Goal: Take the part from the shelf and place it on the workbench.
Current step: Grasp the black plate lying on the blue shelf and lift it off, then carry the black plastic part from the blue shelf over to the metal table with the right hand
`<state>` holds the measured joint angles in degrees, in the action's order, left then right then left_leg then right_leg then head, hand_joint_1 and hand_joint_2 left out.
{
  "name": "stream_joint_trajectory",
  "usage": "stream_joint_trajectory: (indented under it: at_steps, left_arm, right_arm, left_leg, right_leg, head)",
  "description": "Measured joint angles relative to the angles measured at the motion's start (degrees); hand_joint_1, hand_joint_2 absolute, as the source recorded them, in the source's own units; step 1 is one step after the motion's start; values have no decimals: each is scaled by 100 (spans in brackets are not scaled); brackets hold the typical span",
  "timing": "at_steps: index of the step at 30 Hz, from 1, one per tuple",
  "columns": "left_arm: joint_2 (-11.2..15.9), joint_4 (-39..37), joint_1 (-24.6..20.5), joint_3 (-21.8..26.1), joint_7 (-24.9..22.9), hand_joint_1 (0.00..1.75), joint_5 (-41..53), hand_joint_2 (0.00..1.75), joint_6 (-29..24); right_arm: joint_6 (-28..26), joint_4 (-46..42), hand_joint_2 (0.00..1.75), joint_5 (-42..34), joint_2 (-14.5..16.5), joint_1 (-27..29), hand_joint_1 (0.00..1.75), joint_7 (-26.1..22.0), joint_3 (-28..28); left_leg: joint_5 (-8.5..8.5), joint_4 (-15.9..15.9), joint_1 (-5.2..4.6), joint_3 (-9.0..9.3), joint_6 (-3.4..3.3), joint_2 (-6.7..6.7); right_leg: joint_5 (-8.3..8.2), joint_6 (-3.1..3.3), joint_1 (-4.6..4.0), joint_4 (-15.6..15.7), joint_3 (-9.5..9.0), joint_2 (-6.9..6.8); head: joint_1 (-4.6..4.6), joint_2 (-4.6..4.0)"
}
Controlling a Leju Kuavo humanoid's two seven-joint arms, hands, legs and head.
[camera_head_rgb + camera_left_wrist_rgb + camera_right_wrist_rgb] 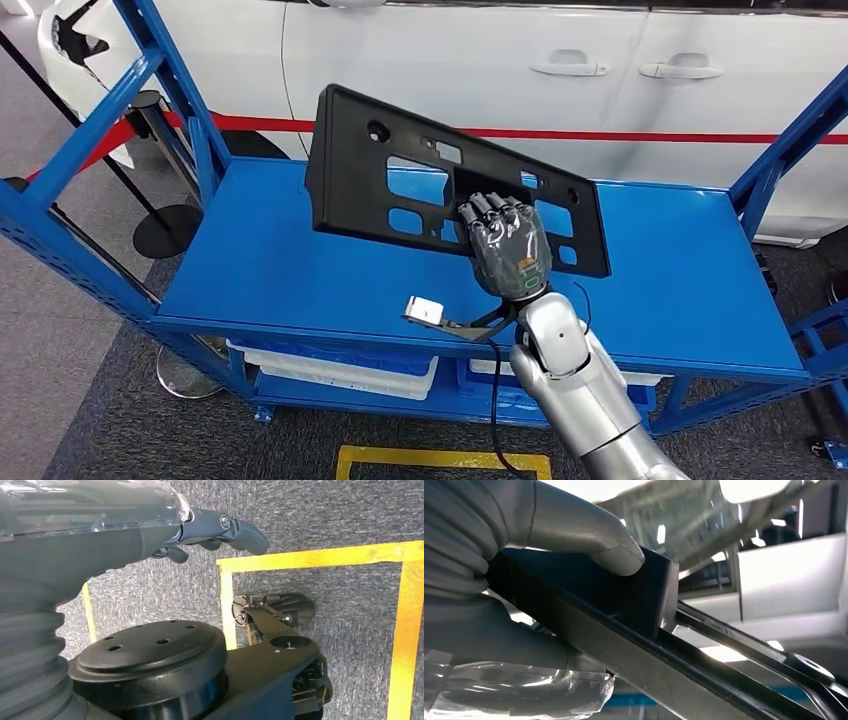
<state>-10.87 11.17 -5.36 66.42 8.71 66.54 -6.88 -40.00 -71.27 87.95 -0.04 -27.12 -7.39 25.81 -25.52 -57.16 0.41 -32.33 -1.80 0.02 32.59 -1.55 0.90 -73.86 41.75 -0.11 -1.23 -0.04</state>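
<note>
Right hand (510, 248), just right of the head view's centre, grips the black part (400, 150) at its lower edge, fingers resting in the central recess of the plate. In the right wrist view the grey thumb (594, 540) presses flat on the part's thick raised block (644, 595), with the thin rim running away toward the lower right of that frame, so the hold looks firm rather than a light pinch.

From the hand outward, the part is a wide, flat plastic panel with several cut-outs. It is held off the blue shelf (300, 270), standing nearly on edge, its broad face turned toward the camera. Its long axis runs from the upper left of the head view down to the right of centre, so the left end sits higher than the right.

Left hand (220, 532) hangs low over grey carpet and yellow floor tape (310, 557), fingers loosely apart and holding nothing.

By my judgement the pick is done and the carry is in hand: the part is lifted clear, and the workbench is not among what these pictures show. The next move calls for drawing the panel back past the blue uprights (80, 150) without clipping its high left corner, then turning toward the bench while keeping the grip steady against the panel's off-centre weight.
</note>
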Motion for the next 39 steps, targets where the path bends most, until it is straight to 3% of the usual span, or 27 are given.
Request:
stream_joint_trajectory:
  at_steps: [1,2,4,5,6,10,12,14,15,16,18,20,22,24,26,29,31,32,35,37,39]
  left_arm:
    - [-2,0,2,-2,-5,0,8,175,3]
    - [-7,0,3,-4,-10,0,13,175,6]
    - [-20,0,0,-18,-19,0,18,175,11]
    - [-28,0,-4,-25,-21,0,19,175,8]
    - [-33,0,-7,-32,-22,0,16,175,0]
    - [-57,0,12,-37,-6,0,4,175,-51]
    - [-68,0,13,-38,2,0,-3,175,-69]
    - [-75,0,11,-38,9,0,-27,175,-73]
    - [-76,0,10,-37,14,0,-47,175,-73]
    - [-76,0,10,-37,20,0,-67,175,-69]
    - [-75,0,9,-37,27,0,-95,175,-48]
    - [-69,0,3,-35,3,0,-109,175,-19]
    - [-60,0,-11,-29,-45,0,-133,175,-7]
    - [-55,0,-22,-20,-94,0,-159,175,-10]
    - [-56,0,-25,-2,-146,0,-179,175,-16]
    - [-60,0,-25,22,-216,0,-201,175,-20]
    - [-60,0,-22,28,-236,0,-209,175,-20]
    - [-60,0,-22,30,-239,0,-210,175,-20]
    - [-61,0,-28,33,-240,0,-211,175,-18]
    - [-60,0,-35,44,-244,0,-224,175,-17]
    - [-60,0,-33,62,-252,0,-246,175,-16]
  right_arm:
    - [0,-70,175,-56,-44,-91,175,-78,-9]
    - [0,-146,175,-120,-74,-193,175,-185,-27]
    - [0,-311,175,-233,-100,-415,175,-461,-110]
    - [0,-414,175,-270,-92,-505,175,-623,-182]
    - [0,-524,175,-294,-80,-562,175,-788,-266]
    - [0,-1055,175,-473,110,-619,175,-1643,-710]
    - [0,-1217,175,-700,308,-665,175,-2264,-979]
    - [5,-1233,175,-1184,538,-697,175,-2881,-1320]
    - [36,-1151,175,-1640,631,-717,175,-3057,-1468]
    - [123,-985,175,-2350,689,-758,175,-3120,-1546]
    - [677,-572,175,-4411,698,-870,175,-2977,-1466]
    - [1863,-334,175,-6856,591,-899,175,-2748,-1161]
    - [3178,-277,175,-8826,454,-828,175,-2648,-750]
    - [3994,-251,175,-9866,368,-747,175,-2631,-366]
    - [4530,-236,175,-10438,319,-660,175,-2588,-124]
    - [5200,-222,175,-11102,292,-407,175,-2500,85]
    - [5342,-213,175,-11232,289,-210,175,-2471,195]
    - [5363,-209,175,-11244,288,-149,175,-2470,237]
    - [5405,-206,175,-11280,289,-101,175,-2464,313]
    - [5506,-206,175,-11365,293,-69,175,-2418,335]
    - [5641,-205,175,-11422,318,16,175,-2360,352]
  left_leg:
    - [-9,-13,-3,2,-2,-3]
    - [-24,-34,-3,4,4,-8]
    - [-75,-101,-11,-7,41,-16]
    - [-104,-146,-21,-27,70,-22]
    - [-123,-177,-29,-47,100,-27]
    - [-208,-259,-25,-96,221,-33]
    - [-462,-681,-13,-278,276,-29]
    - [-765,-1399,-6,-624,308,-28]
    - [-821,-1657,-5,-762,313,-28]
    - [-772,-1732,-5,-817,309,-27]
    - [-407,-1258,-6,-621,275,-27]
    - [-104,-514,-24,-289,221,-26]
    - [-49,-193,-60,-160,167,-28]
    - [-8,-121,-59,-141,108,-37]
    - [63,2,-26,-80,44,-45]
    - [100,61,-12,-43,2,-47]
    - [92,46,-11,-54,10,-47]
    - [83,29,-8,-60,22,-48]
    - [16,-101,-5,-100,99,-50]
    - [-12,-179,-20,-143,158,-53]
    - [-3,-188,-15,-161,208,-54]
  right_leg:
    - [-80,-2,2,-18,29,-1]
    - [-255,-1,7,174,-45,-1]
    - [-631,11,18,854,-352,-1]
    - [-720,28,18,1127,-473,2]
    - [-741,46,12,1282,-535,6]
    - [-708,178,-4,1370,-551,12]
    - [-708,235,5,1390,-571,10]
    - [-695,265,-10,1388,-577,5]
    - [-691,272,-18,1387,-581,2]
    - [-688,276,-25,1385,-586,1]
    - [-686,277,-30,1384,-608,14]
    - [-689,265,-32,1384,-616,43]
    - [-711,218,-26,1392,-586,68]
    - [-726,149,-24,1419,-576,69]
    - [-615,88,-28,1299,-543,51]
    - [-128,29,-12,407,-137,43]
    - [-27,-2,9,-6,75,39]
    - [-133,-15,24,81,34,36]
    - [-593,-19,60,1049,-465,28]
    - [-657,46,44,1331,-597,42]
    - [-688,131,23,1332,-574,49]
  head:
    - [-1,0]
    - [0,0]
    - [-1,0]
    - [-4,0]
    - [-7,0]
    - [-6,0]
    - [-9,0]
    - [-10,0]
    - [-10,0]
    - [-10,0]
    - [-9,0]
    - [-8,0]
    - [-8,0]
    - [-8,0]
    - [0,0]
    - [10,0]
    - [10,0]
    - [10,0]
    - [9,0]
    - [3,-1]
    - [1,-1]
